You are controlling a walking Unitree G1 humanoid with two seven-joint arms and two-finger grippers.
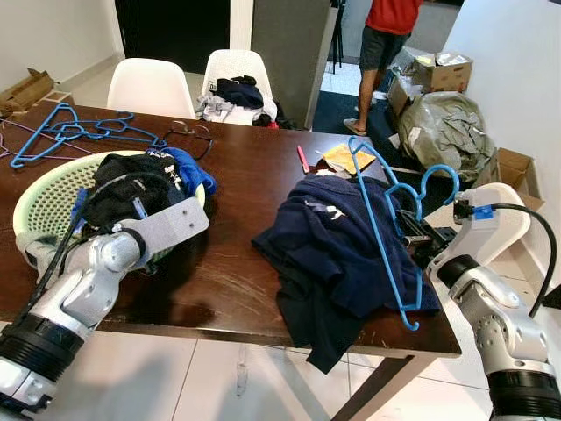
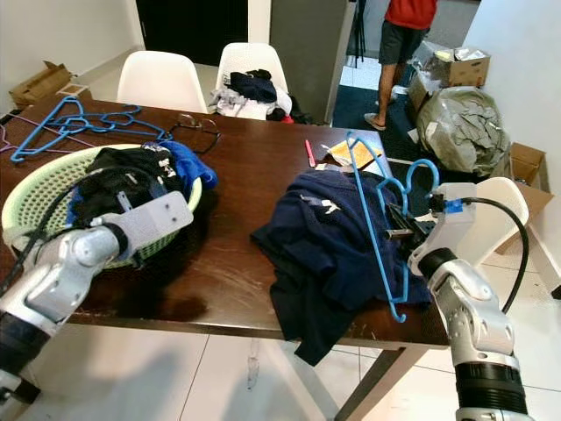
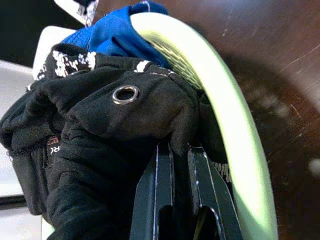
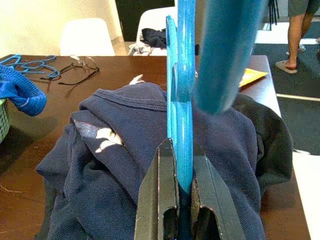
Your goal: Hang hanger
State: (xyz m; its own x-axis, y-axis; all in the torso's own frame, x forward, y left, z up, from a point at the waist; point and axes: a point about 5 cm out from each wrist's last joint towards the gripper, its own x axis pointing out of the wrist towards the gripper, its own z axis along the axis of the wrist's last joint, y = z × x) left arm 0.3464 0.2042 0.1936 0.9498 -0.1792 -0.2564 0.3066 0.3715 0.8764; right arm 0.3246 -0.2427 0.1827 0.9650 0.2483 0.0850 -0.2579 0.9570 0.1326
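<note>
- Right claw [image 4: 182, 200]: fingers pinched tight on the blue hanger [image 1: 383, 230], at the right edge of the tabletop [image 1: 237, 281].
- Hanger stands tilted over the navy shirt [image 1: 337, 254], which lies heaped on the tabletop; hook end up beside the claw.
- Left claw [image 3: 180, 195]: fingers close together, tips buried in black clothing [image 3: 100, 150] at the rim of the green basket [image 1: 35, 197]. Grip on the cloth: cannot tell.
- Spare blue hangers [image 1: 74, 130] lie at the far left corner.
- A person [image 1: 386, 44] stands beyond the tabletop.
</note>
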